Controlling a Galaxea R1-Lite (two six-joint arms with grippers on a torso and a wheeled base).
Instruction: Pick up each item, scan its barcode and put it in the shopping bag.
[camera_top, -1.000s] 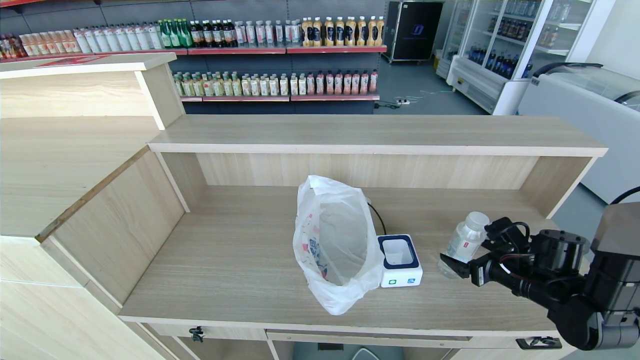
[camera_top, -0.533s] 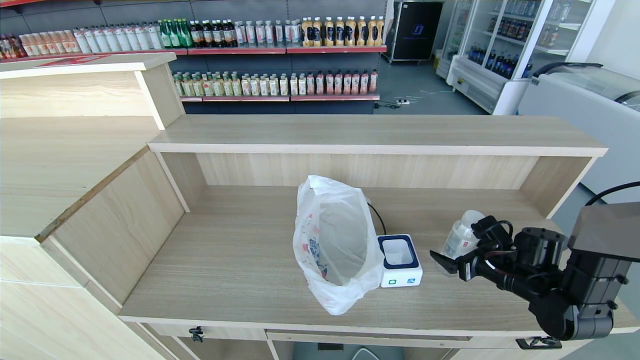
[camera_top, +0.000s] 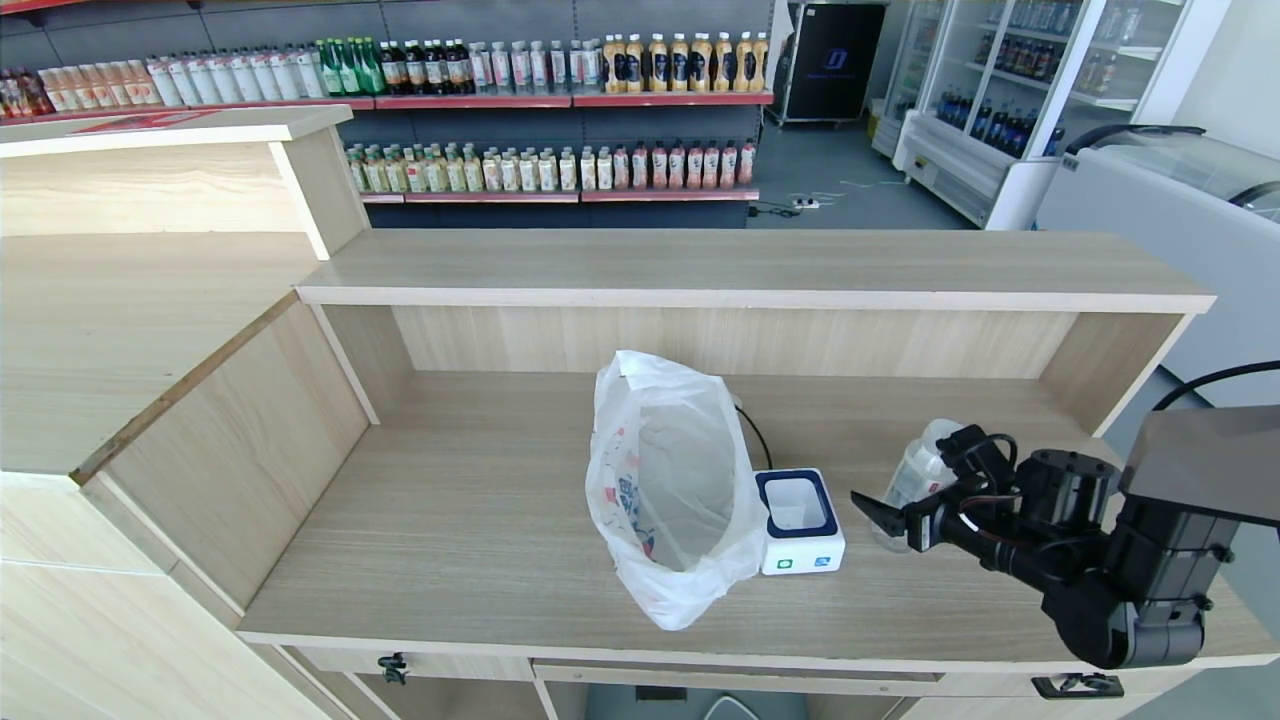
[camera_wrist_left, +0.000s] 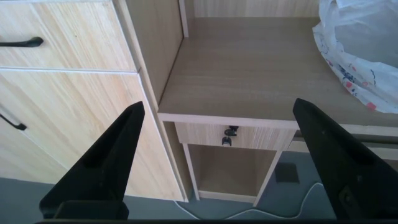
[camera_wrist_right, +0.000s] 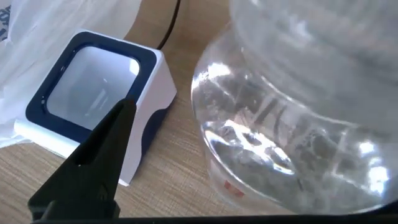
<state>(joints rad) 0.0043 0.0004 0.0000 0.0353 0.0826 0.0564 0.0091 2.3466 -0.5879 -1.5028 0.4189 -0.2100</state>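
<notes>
I'm looking over a shop: drink shelves (camera_top: 560, 90) along the far wall, glass-door fridges (camera_top: 1010, 90) to the right. In front is a wooden bench (camera_top: 480, 520) with a raised back ledge (camera_top: 750, 265) and side panels at both ends.

A white bag (camera_top: 670, 480) stands open mid-bench, with red and blue print I can't read. The scanner (camera_top: 797, 520) sits just beside it on the right, window up, with a green and a blue square on its front face. A black cable (camera_top: 755, 435) runs off behind it.

The clear bottle (camera_top: 912, 478) stands upright toward the right end, a little apart from the scanner. It has a white cap, and the red mark on its label is too small to read.

My right hand (camera_top: 905, 468) is open, with a finger on each side of the bottle; in the wrist view I can see the scanner through the gap between one finger and the bottle. The right side panel stands close behind the arm.

The left hand (camera_wrist_left: 214, 165) hangs open off the bench's front left corner, beside the drawers (camera_wrist_left: 62, 37).

Left of the bag there is bare bench up to the side panel.
</notes>
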